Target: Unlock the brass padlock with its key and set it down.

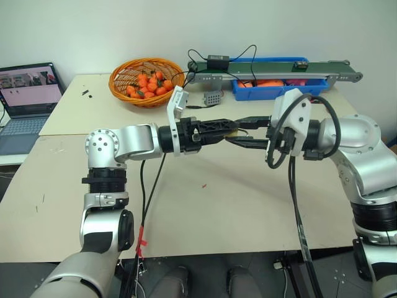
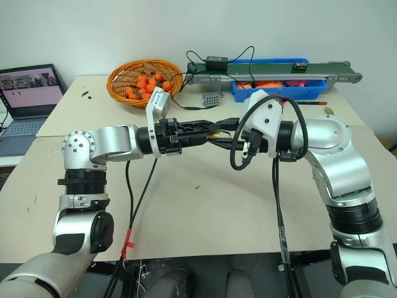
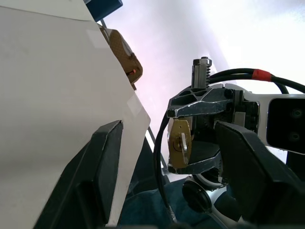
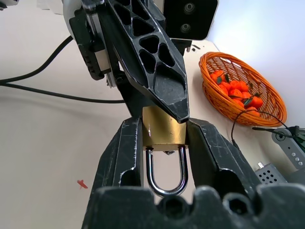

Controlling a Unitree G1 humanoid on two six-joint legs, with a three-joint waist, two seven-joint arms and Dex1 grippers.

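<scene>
One brass padlock [image 4: 164, 131], two grippers

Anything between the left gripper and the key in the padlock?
Nothing visible. The key sits in the padlock, which the right gripper clamps above the table. The left gripper stands open, facing the key, with only open air between.

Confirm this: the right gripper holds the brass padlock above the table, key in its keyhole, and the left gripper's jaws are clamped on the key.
Not quite. The left wrist view shows the left gripper with jaws apart, either side of the key in the brass padlock. The right gripper does hold it.
</scene>
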